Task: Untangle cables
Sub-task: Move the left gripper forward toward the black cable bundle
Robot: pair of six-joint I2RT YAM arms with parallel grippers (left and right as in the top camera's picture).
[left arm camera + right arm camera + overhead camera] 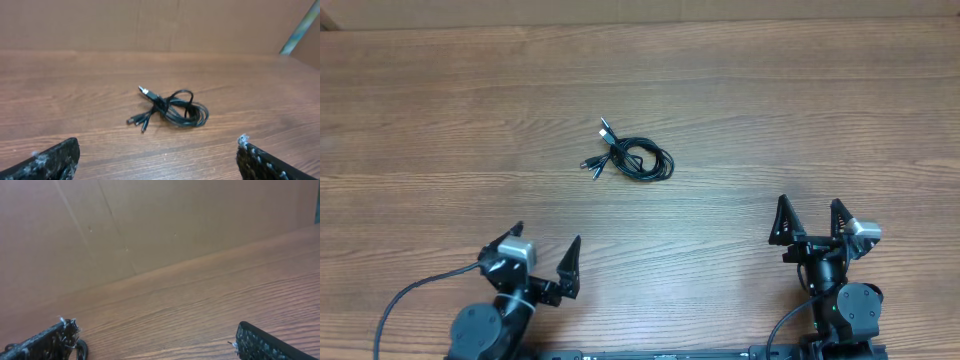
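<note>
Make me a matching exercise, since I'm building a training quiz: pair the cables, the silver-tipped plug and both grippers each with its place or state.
Things:
1. cables
2. silver-tipped plug
3. left gripper
4. right gripper

Places or states:
A. open, at the near right of the table
B. tangled in a heap mid-table
C. open, at the near left
D. sticking out of the heap on its far side

Pairs: 1-B; 2-D; 3-C; 4-A

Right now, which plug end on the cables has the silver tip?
The far plug, sticking out alone from the cables; the two near plugs look dark.
</note>
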